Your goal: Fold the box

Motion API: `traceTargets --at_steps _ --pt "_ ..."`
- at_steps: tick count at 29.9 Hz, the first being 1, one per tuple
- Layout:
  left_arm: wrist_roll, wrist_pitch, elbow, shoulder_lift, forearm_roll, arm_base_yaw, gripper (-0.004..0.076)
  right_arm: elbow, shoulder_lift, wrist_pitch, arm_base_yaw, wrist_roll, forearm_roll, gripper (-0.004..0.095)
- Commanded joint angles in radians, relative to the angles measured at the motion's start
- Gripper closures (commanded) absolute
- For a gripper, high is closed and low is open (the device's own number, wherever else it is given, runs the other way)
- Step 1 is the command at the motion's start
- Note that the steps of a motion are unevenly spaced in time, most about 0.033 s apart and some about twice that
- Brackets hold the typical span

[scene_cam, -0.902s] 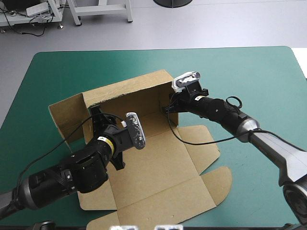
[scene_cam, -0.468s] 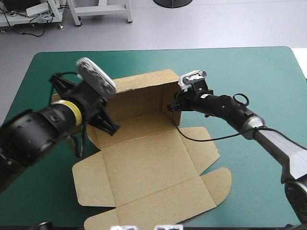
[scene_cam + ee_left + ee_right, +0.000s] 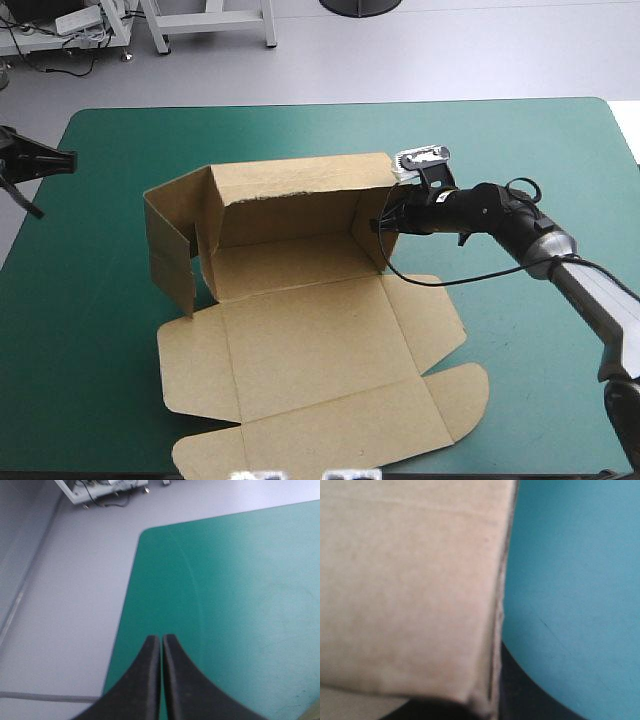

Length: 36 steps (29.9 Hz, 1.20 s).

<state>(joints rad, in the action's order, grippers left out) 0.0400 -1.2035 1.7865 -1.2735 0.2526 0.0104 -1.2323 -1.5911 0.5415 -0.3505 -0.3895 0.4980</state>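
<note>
Black fin-shaped fingers of our left hand (image 3: 161, 639) meet in a narrow arch over the teal-green tabletop's (image 3: 240, 580) left edge, grey floor (image 3: 65, 580) beyond. At mid-tabletop we see the box (image 3: 300, 340), matte brown board, rear and side walls raised, tray running left to right, round-tabbed lid flat toward the near edge. Our right hand (image 3: 385, 222) pinches its right wall.

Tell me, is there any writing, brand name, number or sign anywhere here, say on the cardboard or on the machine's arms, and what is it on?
No readable text in any view.
On the brown box: bare board, no print or label showing.
On the teal-green cover: plain, no marks.
On the left tool and the right tool: black, no lettering visible.
</note>
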Motion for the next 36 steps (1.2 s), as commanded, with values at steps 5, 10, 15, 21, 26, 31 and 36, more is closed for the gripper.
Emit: traceTargets --at_steps 5,10,15,21,26,31,36 --pt "0.069 0.116 -0.025 -0.196 -0.269 0.226 0.0724 -0.135 0.152 0.274 0.023 0.141 -0.171 0.0918" --pt "0.105 0.123 -0.029 -0.332 -0.333 0.238 0.0724 -0.257 0.207 0.461 0.03 0.173 -0.177 0.0918" --pt "0.129 0.117 -0.029 -0.41 -0.367 0.238 0.0724 -0.443 0.187 0.68 0.03 0.221 -0.222 0.0918" --pt "0.143 0.128 -0.029 -0.433 -0.392 0.238 0.0724 -0.502 0.08 0.709 0.03 0.245 -0.25 0.0918" --pt "0.143 0.131 -0.029 -0.435 -0.398 0.238 0.0724 -0.502 -0.054 0.707 0.03 0.218 -0.204 0.0918" --pt "0.148 0.125 -0.029 -0.435 -0.422 0.238 0.0724 -0.502 -0.118 0.599 0.03 0.177 -0.2 0.0918" --pt "0.162 0.123 -0.029 -0.435 -0.438 0.238 0.0724 -0.502 -0.124 0.483 0.03 0.114 -0.204 0.0887"
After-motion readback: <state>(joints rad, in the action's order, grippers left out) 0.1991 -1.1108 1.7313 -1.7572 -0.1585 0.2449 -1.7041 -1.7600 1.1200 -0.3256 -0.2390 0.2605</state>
